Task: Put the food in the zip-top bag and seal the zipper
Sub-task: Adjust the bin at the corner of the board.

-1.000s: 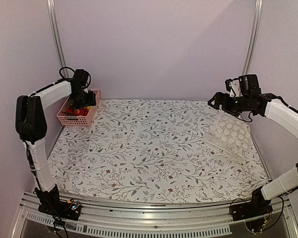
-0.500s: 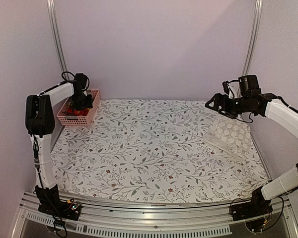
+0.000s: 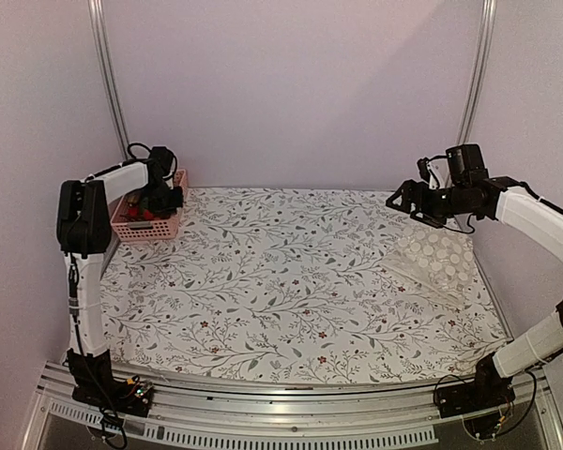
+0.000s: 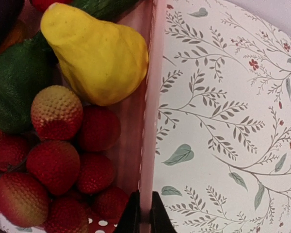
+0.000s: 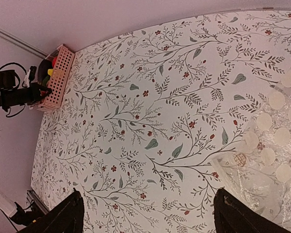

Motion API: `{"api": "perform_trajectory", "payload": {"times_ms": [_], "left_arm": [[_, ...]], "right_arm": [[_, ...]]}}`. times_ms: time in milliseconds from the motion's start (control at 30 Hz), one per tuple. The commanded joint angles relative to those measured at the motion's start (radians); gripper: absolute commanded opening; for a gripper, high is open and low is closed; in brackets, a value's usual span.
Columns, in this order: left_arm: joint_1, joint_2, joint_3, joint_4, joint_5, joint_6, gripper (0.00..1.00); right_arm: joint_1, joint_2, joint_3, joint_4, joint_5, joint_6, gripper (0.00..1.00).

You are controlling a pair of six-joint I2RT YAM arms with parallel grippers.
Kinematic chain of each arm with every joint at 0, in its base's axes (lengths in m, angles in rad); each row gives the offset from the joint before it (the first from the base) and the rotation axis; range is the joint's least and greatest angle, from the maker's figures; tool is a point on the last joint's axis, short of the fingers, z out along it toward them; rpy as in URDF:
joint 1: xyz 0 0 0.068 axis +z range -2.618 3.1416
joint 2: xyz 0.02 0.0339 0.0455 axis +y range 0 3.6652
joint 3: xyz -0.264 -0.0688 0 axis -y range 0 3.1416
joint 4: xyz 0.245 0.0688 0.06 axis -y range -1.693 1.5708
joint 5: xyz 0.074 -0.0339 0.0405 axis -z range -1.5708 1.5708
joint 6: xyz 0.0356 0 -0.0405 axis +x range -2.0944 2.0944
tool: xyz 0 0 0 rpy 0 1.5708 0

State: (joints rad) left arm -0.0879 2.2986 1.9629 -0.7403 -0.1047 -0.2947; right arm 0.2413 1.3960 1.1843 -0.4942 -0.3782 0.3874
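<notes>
Top external view puts the food (image 3: 143, 212) at about 10 o'clock on the counter (image 3: 281, 281), heaped in a pink basket (image 3: 148, 226) whose long axis runs roughly 1 to 7 o'clock; the zip-top bag (image 3: 437, 259) lies flat at about 4 o'clock, well apart from it, with nearly the whole counter between them. The left arm (image 3: 94, 202) is the nearer one to the food, and the left jaws are closed on the basket's wall, on the side facing 3 o'clock; the right jaws stand wide open, holding nothing, up off the counter, with the bag at about 5 o'clock from them. Judging from this, the next move turns on the basket's offset from the bag; a pull toward 3 or 4 o'clock would bring the food within reach of the pouch.

Left wrist view shows what the overhead cannot; the pink wall (image 4: 148, 97) runs straight up from 6 o'clock, pinched thin between the two dark tips, with a yellow piece (image 4: 94, 53), a green piece (image 4: 14, 92) and red berries (image 4: 56, 165) all on the 9 o'clock side. Right wrist view shows the bag's crumpled dotted film (image 5: 271, 160) at 4 o'clock and the basket far off at 10 o'clock; the zipper I cannot make out in any view.
</notes>
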Motion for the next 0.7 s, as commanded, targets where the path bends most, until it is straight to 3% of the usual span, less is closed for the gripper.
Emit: {"api": "perform_trajectory", "payload": {"times_ms": [0, 300, 500, 667], "left_arm": [[-0.068, -0.081, -0.063, -0.039, 0.013, -0.080, 0.00], [-0.395, -0.245, -0.256, -0.029, 0.014, -0.283, 0.00], [-0.645, -0.238, -0.295, -0.016, -0.016, -0.387, 0.00], [-0.760, -0.204, -0.332, 0.047, 0.041, -0.477, 0.00]], "right_arm": [[-0.004, 0.032, 0.004, 0.022, -0.014, 0.022, 0.91], [-0.005, 0.048, -0.044, 0.074, -0.028, 0.030, 0.91], [-0.004, 0.059, -0.066, 0.090, -0.047, 0.029, 0.91], [-0.004, 0.064, -0.086, 0.093, -0.059, 0.031, 0.90]]}}
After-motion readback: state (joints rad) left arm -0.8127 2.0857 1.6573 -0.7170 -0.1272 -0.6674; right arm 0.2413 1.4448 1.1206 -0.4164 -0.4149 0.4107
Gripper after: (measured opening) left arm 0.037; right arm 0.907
